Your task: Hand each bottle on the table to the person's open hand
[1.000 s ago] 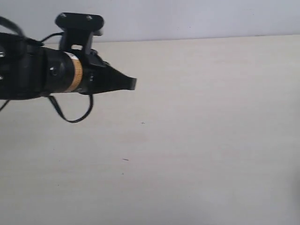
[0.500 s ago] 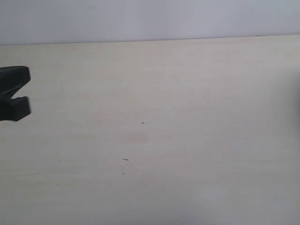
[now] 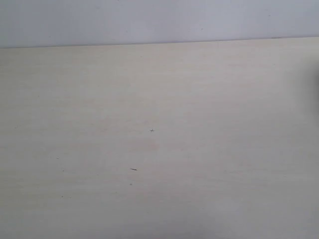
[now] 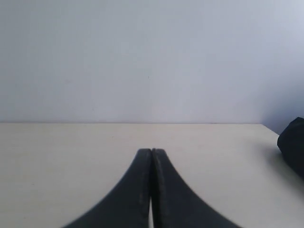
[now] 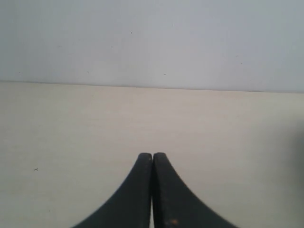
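Jaws of left gripper point(image 4: 151, 152): pressed fully together, tips touching, gripping nothing. Right gripper point(image 5: 152, 156): likewise closed, holding nothing. The table point(image 3: 209, 99) lies below and ahead of both and runs back to a pale wall point(image 3: 149, 20). Tiny dark speck point(image 3: 152, 130) mid-tabletop. Black shape point(image 4: 293, 145) at the table's edge in the left wrist view, unidentifiable.

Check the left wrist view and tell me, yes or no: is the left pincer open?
No, the left pincer has its two black fingers pressed together with no gap.
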Action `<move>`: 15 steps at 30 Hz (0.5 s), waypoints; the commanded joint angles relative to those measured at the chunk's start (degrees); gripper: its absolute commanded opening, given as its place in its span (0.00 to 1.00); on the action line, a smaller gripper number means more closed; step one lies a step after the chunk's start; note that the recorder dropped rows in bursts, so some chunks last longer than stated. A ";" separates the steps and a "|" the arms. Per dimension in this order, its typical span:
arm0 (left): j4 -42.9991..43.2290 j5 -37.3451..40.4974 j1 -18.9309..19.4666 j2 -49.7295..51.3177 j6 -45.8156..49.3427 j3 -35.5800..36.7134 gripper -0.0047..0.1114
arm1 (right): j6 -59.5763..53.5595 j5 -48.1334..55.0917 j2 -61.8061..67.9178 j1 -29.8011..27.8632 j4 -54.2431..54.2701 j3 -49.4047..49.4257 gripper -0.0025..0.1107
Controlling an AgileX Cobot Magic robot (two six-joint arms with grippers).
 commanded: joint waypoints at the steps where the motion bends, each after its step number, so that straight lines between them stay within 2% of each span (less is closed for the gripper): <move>1: -0.04 0.09 0.08 -0.66 -0.16 0.21 0.04 | -0.23 -0.33 -0.23 0.05 0.00 0.27 0.02; 5: -0.14 0.09 0.08 -0.54 -0.16 0.21 0.04 | -0.23 -0.33 -0.23 0.05 0.00 0.27 0.02; 7: -5.37 -0.23 1.62 -0.95 0.06 0.21 0.04 | -0.23 -0.33 -0.23 0.05 0.00 0.27 0.02; 12: -44.57 -0.22 9.15 -2.66 0.32 0.21 0.04 | -0.23 -0.33 -0.23 0.05 0.00 0.27 0.02; 13: -53.32 -0.22 11.93 -2.75 0.32 0.21 0.04 | -0.23 -0.33 -0.23 0.05 0.00 0.27 0.02; 15: -64.27 -0.17 16.47 -2.80 0.32 0.21 0.04 | -0.23 -0.33 -0.23 0.05 0.00 0.27 0.02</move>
